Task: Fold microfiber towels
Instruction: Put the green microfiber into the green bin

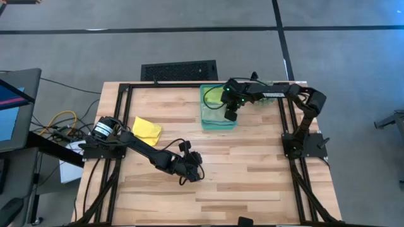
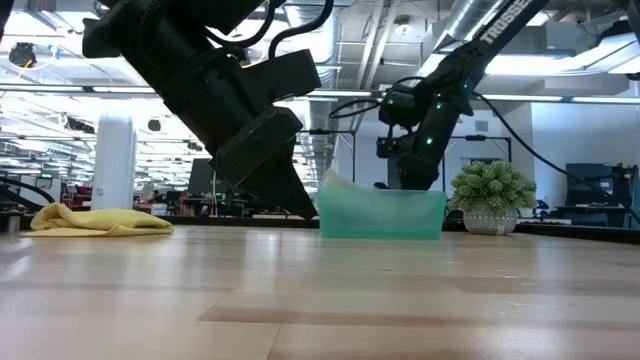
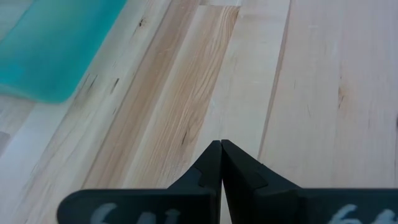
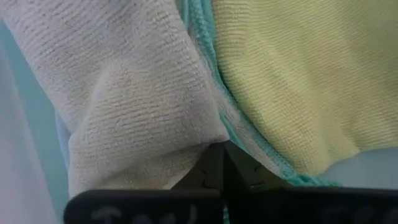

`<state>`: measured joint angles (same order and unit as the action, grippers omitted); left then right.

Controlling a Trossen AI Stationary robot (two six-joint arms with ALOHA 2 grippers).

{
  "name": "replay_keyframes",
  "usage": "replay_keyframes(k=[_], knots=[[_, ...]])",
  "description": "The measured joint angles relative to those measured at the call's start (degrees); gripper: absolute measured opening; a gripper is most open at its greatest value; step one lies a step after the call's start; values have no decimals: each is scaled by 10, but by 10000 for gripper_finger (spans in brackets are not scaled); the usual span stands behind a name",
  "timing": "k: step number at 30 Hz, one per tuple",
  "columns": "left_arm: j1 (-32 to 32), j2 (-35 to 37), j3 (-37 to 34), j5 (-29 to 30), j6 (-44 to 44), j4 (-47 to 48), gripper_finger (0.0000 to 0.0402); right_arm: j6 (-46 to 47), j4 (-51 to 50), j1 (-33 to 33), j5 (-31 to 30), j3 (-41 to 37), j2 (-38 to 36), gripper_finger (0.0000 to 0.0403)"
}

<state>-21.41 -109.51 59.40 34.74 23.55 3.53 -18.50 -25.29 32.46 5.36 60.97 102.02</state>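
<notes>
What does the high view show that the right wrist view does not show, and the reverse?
Only the high view: the yellow towel lying on the table beside the left arm, the left gripper shut over bare wood, and the whole teal bin.

Only the right wrist view: the weave of a pale towel and a lime towel with a teal edge between them.

Both: the right gripper, shut, down in the bin among the towels.
</notes>
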Motion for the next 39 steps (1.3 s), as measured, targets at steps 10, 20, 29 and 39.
replay_keyframes(k=[10,20,29,39], knots=[[0,0,0,0,-3,-1,0,-10,-67,-20,-64,23,-49,24],[0,0,0,1,-3,-4,0,11,-3,-52,-36,23,-115,15],[0,0,0,1,-3,-4,0,33,-69,-38,-40,23,-108,25],[0,0,0,1,-3,-4,0,14,-72,-9,-55,23,-121,159]])
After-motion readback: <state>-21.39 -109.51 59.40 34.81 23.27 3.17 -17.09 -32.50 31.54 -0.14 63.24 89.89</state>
